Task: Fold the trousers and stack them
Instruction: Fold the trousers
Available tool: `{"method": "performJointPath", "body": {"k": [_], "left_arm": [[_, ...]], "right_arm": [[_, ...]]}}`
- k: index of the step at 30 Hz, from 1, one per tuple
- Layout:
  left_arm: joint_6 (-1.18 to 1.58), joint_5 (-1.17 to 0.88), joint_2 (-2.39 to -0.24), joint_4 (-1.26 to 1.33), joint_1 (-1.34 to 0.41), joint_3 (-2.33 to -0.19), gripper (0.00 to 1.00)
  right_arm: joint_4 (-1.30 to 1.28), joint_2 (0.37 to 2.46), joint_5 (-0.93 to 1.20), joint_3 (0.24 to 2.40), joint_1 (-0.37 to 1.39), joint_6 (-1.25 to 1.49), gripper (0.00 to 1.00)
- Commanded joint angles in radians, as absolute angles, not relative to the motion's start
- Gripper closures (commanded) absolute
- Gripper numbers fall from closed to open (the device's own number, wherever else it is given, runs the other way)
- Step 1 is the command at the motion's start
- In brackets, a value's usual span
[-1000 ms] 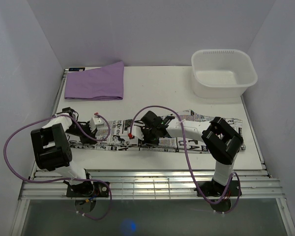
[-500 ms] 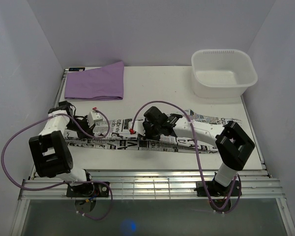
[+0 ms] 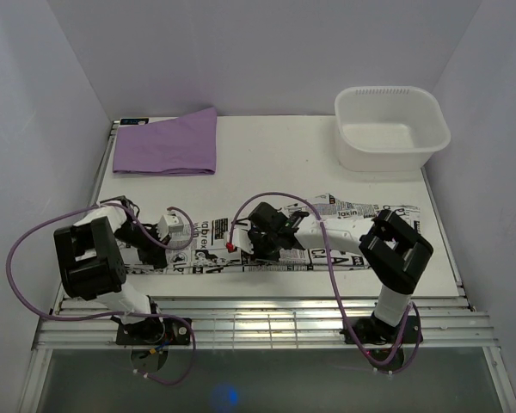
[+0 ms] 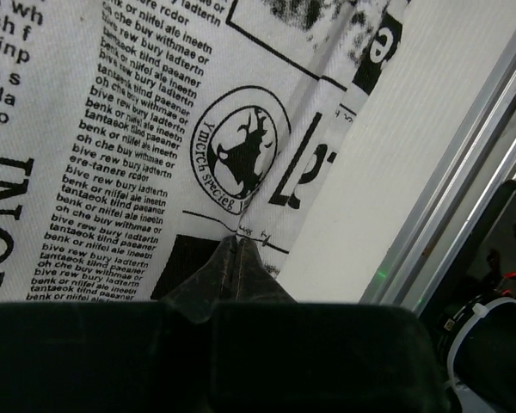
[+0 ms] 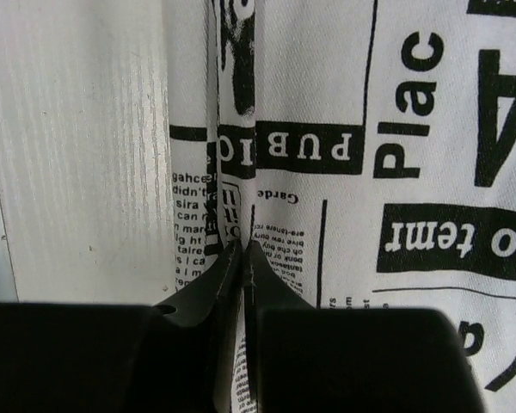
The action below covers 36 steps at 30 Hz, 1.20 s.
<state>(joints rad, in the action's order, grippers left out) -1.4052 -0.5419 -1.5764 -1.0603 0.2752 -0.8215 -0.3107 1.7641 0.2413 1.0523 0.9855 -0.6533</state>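
Observation:
The trousers (image 3: 205,248), white with black newspaper print, lie as a long strip across the near part of the table, from the left arm to the right arm's elbow. My left gripper (image 3: 157,248) is at the strip's left end. In the left wrist view its tips (image 4: 236,247) are shut on the trousers (image 4: 138,129) at a stitched seam near the cloth's edge. My right gripper (image 3: 256,247) is at the strip's middle. In the right wrist view its tips (image 5: 243,251) pinch a lengthwise fold of the trousers (image 5: 413,129).
A folded purple cloth (image 3: 168,142) lies at the back left. A white basin (image 3: 387,160) stands at the back right. Metal rails (image 3: 258,310) run along the near edge and show close beside the left gripper (image 4: 464,215). Bare white table (image 5: 77,155) lies beside the fold.
Half a second ago both grippers held the strip's edge farther back, with the cloth pulled narrow. Both have now come toward the near edge with it, and the strip lies wider.

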Motion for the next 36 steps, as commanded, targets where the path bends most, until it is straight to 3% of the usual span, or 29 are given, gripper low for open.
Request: {"method": "performJointPath", "body": {"k": [1,10,19,26,36], "left_arm": [[-1.370,-0.452,-1.660,-0.898,0.282,-0.810,1.00],[-1.235,-0.448,-1.743,-0.795,0.282,-0.969,1.00],[-1.295,-0.477,-1.556,-0.948,0.291,-1.037,1.00],[-1.355,-0.453,-1.486,-0.951,0.298,-0.934,1.00],[-1.332,-0.368,-1.656,-0.784,0.307,-0.798,1.00]], "right_arm": [[-0.302,1.809,0.204,1.023,0.985,-0.644,0.92],[-0.238,1.842,0.048,1.019,0.966,-0.657,0.92],[-0.353,1.700,0.090,1.098,0.966,-0.607,0.92],[-0.360,1.704,0.106,1.028,0.969,-0.595,0.92],[-0.328,1.785,0.118,1.011,0.991,-0.589,0.92]]}}
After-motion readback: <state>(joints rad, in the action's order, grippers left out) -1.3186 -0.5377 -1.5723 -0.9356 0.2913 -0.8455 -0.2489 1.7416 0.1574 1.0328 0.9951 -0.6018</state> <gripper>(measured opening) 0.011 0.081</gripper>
